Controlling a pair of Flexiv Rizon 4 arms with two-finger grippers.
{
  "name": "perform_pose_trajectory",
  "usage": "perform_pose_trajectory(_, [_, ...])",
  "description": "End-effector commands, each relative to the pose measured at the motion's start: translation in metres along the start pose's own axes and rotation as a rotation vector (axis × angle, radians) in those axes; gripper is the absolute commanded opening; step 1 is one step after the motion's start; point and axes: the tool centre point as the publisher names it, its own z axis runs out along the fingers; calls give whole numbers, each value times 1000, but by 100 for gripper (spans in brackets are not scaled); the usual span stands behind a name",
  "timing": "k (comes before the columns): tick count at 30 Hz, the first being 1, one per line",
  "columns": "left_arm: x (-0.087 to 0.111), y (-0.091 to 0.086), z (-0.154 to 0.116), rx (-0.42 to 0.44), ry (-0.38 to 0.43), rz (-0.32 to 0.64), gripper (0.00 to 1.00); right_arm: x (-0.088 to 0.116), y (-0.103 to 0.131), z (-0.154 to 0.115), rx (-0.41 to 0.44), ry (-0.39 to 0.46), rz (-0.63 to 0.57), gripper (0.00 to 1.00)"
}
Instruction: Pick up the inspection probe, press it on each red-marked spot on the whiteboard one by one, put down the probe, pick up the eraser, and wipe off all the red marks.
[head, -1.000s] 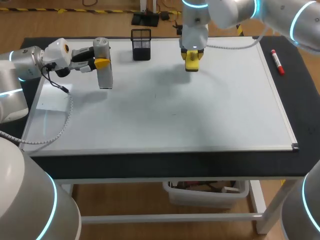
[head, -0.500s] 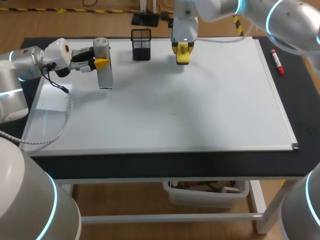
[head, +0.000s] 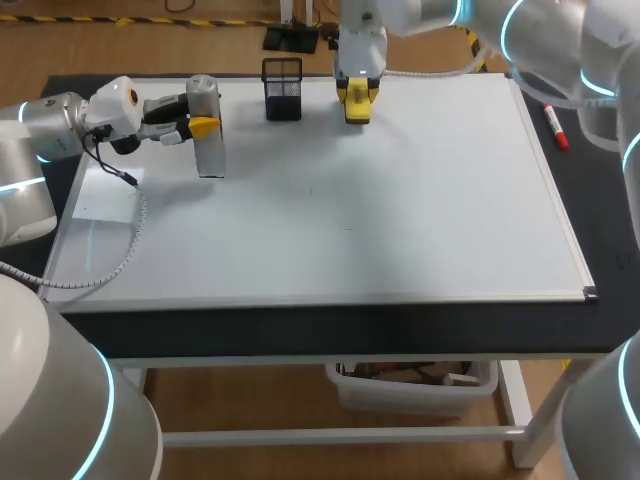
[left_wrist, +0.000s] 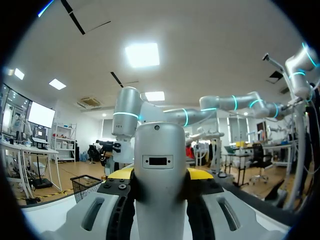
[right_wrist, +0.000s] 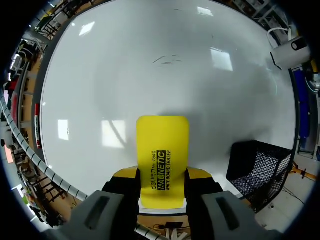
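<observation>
**Two grippers, both loaded**

Head view: the left gripper (head: 200, 127), upper left, is clamped on the grey probe (head: 209, 155), which stands upright at the whiteboard's (head: 400, 220) upper-left corner. The right gripper (head: 357, 101), top centre, grips the yellow eraser (head: 357, 110), just right of the black mesh basket (head: 282, 88). A red marker (head: 555, 124) lies off the board, upper right.

Left wrist view: both fingers press the probe's sides.

Right wrist view: the eraser is pinched between both fingers, with the basket beside it and the board ahead.

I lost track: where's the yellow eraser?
Head view: the eraser is in the right claw, over the whiteboard's far edge, right of the mesh basket.
</observation>
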Motion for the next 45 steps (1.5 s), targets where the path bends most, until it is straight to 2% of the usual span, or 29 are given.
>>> perform_pose_trajectory(1, [-1,-1,0,1,4,-1,0,-4,-12,10,-69,8,-3,0])
perform_pose_trajectory(27, [-1,-1,0,1,4,-1,0,-5,-22,31,-46,30,-15,0])
perform_pose_trajectory(28, [-1,-1,0,1,4,-1,0,-5,-22,31,-45,33,-13,12])
perform_pose_trajectory(29, [-1,-1,0,1,4,-1,0,-5,-23,30,-45,33,-12,49])
perform_pose_trajectory(30, [-1,-1,0,1,4,-1,0,-5,-23,30,-40,34,-8,94])
perform_pose_trajectory(31, [-1,-1,0,1,4,-1,0,-4,-24,29,-36,34,-2,100])
perform_pose_trajectory(39, [-1,-1,0,1,4,-1,0,4,-25,22,-19,37,27,100])
perform_pose_trajectory(45, [-1,-1,0,1,4,-1,0,15,-27,8,-37,-59,142,100])
